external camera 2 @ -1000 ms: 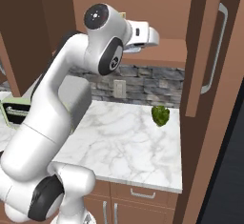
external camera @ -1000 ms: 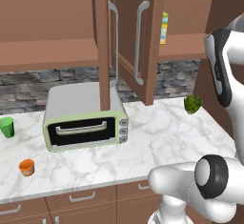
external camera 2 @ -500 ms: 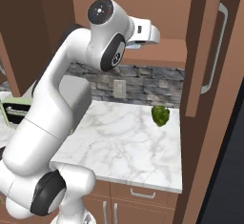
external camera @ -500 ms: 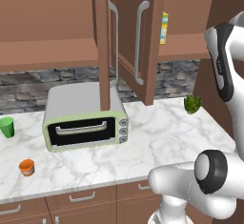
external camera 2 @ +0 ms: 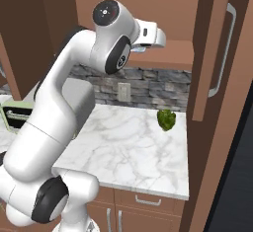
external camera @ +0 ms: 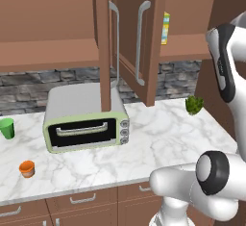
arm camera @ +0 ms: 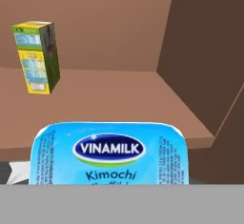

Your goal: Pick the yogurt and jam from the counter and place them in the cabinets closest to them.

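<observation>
Gripper point(external camera 2: 160, 37) clenched on the yogurt point(arm camera: 110, 152), held level with the cabinet shelf point(arm camera: 105, 96). On that shelf a yellow-green carton point(arm camera: 36, 57) stands upright.

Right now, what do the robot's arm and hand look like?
The arm is glossy white with rounded, tube-like links, joined by dark grey to black joint sections. The joint cap at the top is a dark disc with small white markings. The last link, towards the hand, is white with a small dark slot on its side. No loose cables show.
</observation>
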### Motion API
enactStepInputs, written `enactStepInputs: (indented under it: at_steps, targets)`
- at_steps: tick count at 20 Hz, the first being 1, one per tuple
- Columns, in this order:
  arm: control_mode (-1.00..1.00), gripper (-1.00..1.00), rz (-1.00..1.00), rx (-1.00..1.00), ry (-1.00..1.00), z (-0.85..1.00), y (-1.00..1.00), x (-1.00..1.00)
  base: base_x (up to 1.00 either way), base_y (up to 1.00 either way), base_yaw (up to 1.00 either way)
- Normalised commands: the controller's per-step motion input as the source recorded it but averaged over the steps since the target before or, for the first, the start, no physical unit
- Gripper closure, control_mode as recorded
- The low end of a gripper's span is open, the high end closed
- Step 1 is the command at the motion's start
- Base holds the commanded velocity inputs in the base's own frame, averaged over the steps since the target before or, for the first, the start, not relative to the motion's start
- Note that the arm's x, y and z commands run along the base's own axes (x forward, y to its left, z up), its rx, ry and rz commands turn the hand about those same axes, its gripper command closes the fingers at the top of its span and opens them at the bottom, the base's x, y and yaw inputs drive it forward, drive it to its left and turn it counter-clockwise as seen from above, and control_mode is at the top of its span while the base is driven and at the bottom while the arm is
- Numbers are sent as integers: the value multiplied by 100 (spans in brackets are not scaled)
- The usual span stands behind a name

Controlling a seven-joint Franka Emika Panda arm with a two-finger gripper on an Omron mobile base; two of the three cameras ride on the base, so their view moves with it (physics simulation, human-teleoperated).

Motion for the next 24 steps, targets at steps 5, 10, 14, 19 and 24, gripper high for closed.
enactStepInputs:
  at_steps: [5, 10, 14, 19, 24]
  targets:
    - [-100, 100, 0, 3, 8, -1, 8, 33, 0, 0, 0]
    - [-100, 100, 0, 0, 17, 0, 10, 48, 0, 0, 0]
    - [-100, 100, 0, 1, 20, 0, 3, 49, 0, 0, 0]
    - [-100, 100, 0, 4, 17, -13, 0, 44, 0, 0, 0]
    - [-100, 100, 0, 7, 7, -33, -4, 31, 0, 0, 0]
